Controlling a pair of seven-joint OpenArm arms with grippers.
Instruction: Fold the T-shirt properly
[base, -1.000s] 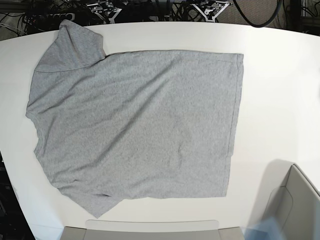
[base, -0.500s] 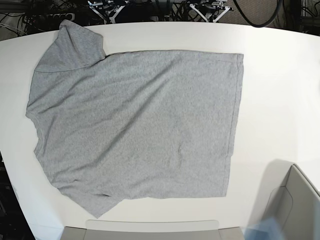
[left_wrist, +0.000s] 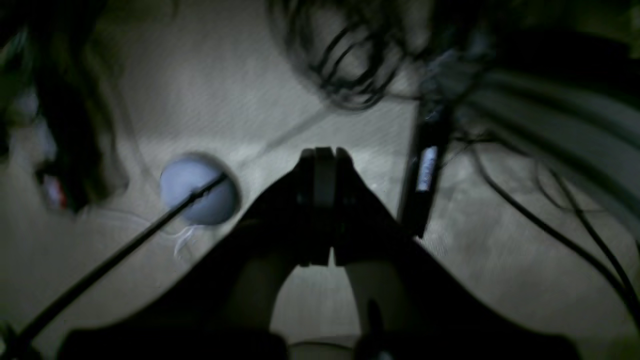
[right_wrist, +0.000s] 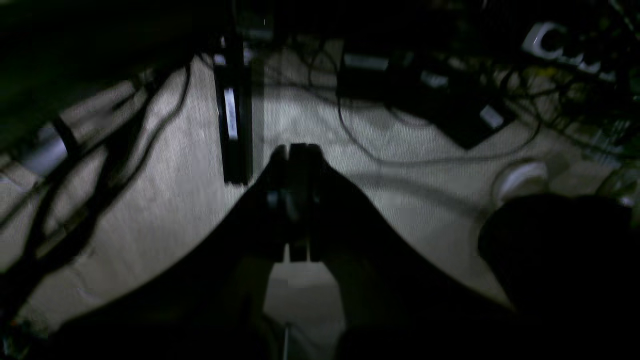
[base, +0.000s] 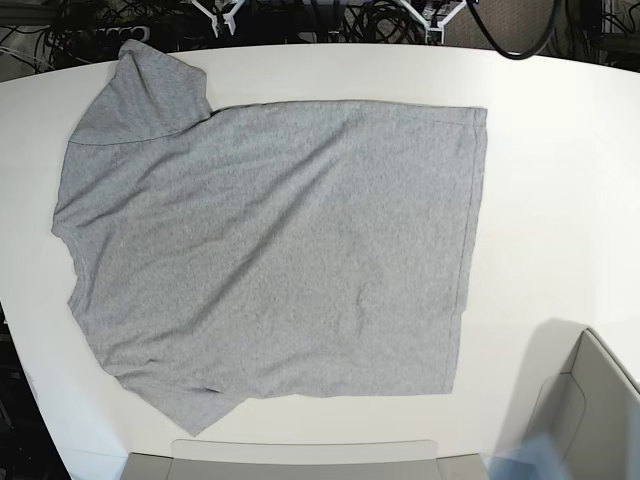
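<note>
T-shirt (base: 270, 250), heather-grey short-sleeved cotton, lies spread flat, plain side up, on the round white table (base: 560, 180) in the base view, collar end at that view's left, hem at its right; no fold made. Left wrist view: my left gripper (left_wrist: 322, 155) is pressed together, empty, over dim floor and cables. Right wrist view: right gripper (right_wrist: 296, 150) likewise together, empty. I judge the cloth light, limp, non-slippery; I'd pinch sleeve and hem corners.

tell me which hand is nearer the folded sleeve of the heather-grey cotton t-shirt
Right. The right hand sits past the white table's far edge, just behind the sleeve; the left hand sits past it nearer the hem.
</note>
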